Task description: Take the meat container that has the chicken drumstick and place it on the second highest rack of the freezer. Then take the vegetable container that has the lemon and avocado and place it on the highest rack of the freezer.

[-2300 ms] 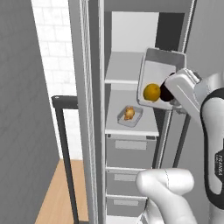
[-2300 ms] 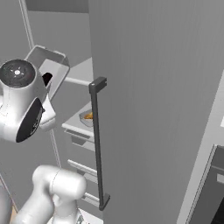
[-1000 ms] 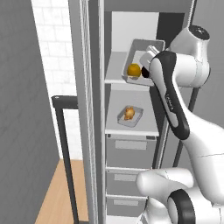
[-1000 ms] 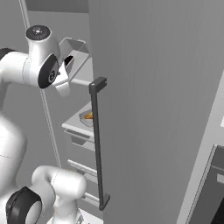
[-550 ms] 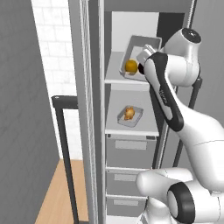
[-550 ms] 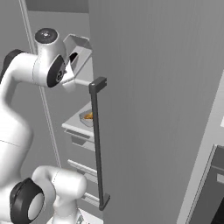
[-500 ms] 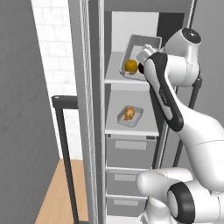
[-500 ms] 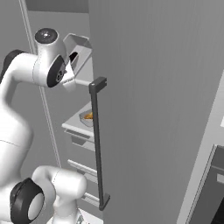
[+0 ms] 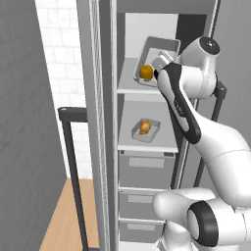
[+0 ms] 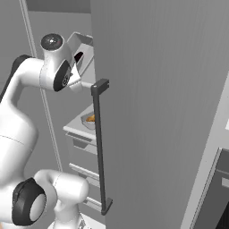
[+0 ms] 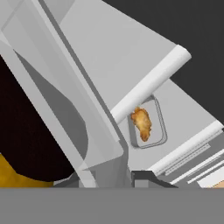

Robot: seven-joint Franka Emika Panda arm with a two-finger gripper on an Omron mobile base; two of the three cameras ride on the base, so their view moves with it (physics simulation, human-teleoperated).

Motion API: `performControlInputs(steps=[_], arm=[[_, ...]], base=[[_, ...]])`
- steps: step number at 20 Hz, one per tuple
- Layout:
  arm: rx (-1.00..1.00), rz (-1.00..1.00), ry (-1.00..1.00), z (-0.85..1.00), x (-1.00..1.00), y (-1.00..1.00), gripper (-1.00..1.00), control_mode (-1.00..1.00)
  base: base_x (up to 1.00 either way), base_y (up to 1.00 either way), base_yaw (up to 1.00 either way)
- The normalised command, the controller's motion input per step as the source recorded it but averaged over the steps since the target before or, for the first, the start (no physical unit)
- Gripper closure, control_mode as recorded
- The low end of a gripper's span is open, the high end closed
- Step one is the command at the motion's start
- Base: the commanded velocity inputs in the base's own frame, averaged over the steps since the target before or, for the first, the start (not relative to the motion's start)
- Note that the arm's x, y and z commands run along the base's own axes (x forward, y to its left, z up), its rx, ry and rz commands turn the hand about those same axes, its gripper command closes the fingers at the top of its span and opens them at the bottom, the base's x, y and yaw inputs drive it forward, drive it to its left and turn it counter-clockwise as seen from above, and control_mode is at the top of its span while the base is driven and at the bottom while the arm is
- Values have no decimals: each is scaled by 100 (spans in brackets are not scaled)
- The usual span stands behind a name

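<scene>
Gripping the near wall of the vegetable container [image 9: 158, 61], the gripper [image 11: 114, 177] has its jaws drawn narrow on that thin clear rim, as the hand view shows from close up. In the left base view the container sits tilted, its far end raised, over the highest rack [image 9: 128, 84] of the freezer [image 9: 147, 169], with its lower edge at or just above the shelf; whether it touches cannot be told. The lemon [image 9: 146, 72] lies at the low end of the container, next to the robot's wrist. In the hand view a large very dark shape, the avocado [image 11: 26, 135], fills the space behind the clear wall, with a strip of yellow [image 11: 17, 175] from the lemon below it.

On the shelf beneath, the second highest rack [image 9: 147, 142], the meat container [image 9: 145, 130] lies flat with the chicken drumstick [image 9: 144, 127] inside it. The hand view looks down past the held wall onto this same tray [image 11: 148, 124] and the drumstick [image 11: 141, 122] in it.

Grey drawers [image 9: 148, 169] stack below the two shelves. The white arm [image 9: 188, 112] rises from the lower right of the left base view and bends in towards the top shelf. In the right base view the open freezer door [image 10: 165, 112] with its long dark bar handle [image 10: 100, 147] covers much of the cabinet, and the arm's wrist [image 10: 56, 62] is beside the raised container [image 10: 82, 42].
</scene>
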Motion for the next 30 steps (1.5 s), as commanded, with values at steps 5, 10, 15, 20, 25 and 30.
performControlInputs(steps=[5, 10, 15, 20, 25, 30], arm=[[-1, -5, 0, -8, 45, 0, 100, -100], [0, 0, 0, -11, 31, -7, 100, -100], [0, 0, 0, -20, 40, 0, 100, -100], [0, 0, 0, -16, 36, -8, 100, -100], [0, 0, 0, -15, 42, -3, 100, -100], [0, 0, 0, -11, 44, -7, 100, -100]], base=[[0, 0, 0], [0, 0, 0], [0, 0, 0], [0, 0, 0], [0, 0, 0], [0, 0, 0]])
